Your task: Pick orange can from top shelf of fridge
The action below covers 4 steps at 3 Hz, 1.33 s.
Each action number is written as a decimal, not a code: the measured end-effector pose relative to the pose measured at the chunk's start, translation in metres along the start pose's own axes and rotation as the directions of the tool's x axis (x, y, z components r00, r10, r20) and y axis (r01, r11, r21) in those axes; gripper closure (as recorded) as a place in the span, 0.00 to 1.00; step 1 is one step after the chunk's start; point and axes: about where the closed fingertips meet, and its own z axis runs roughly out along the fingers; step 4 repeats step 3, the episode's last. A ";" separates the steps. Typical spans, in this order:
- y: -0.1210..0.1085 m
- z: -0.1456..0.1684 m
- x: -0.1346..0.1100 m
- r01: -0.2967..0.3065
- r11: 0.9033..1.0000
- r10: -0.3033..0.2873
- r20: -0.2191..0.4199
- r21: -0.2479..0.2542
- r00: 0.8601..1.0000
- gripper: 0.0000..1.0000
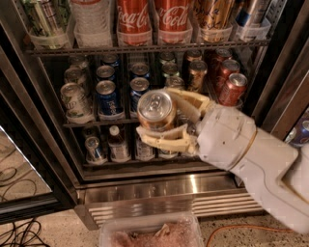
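Note:
My gripper (155, 118) is shut on the orange can (156, 111), a shiny orange-copper can with a silver lid and pull tab facing the camera. I hold it in front of the open fridge (145, 185), at the height of the middle rack and well below the top shelf (145, 48). The cream fingers (166, 141) wrap the can from above and below. The top shelf holds red Coca-Cola cans (135, 17) in clear trays, with a gold-brown can (212, 14) to their right.
The middle rack holds blue Pepsi cans (108, 96) and red-copper cans (231, 89). Small bottles (116, 142) stand on the lower rack. A clear plastic bin (152, 234) sits on the floor below. The glass door (19, 159) stands open at left, with cables (19, 236) on the floor.

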 end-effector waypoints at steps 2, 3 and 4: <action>0.073 -0.002 -0.005 -0.048 0.996 0.048 0.000 0.072 0.999 1.00; 0.073 -0.002 -0.005 -0.048 0.996 0.048 0.000 0.072 0.999 1.00; 0.073 -0.002 -0.005 -0.048 0.996 0.048 0.000 0.072 0.999 1.00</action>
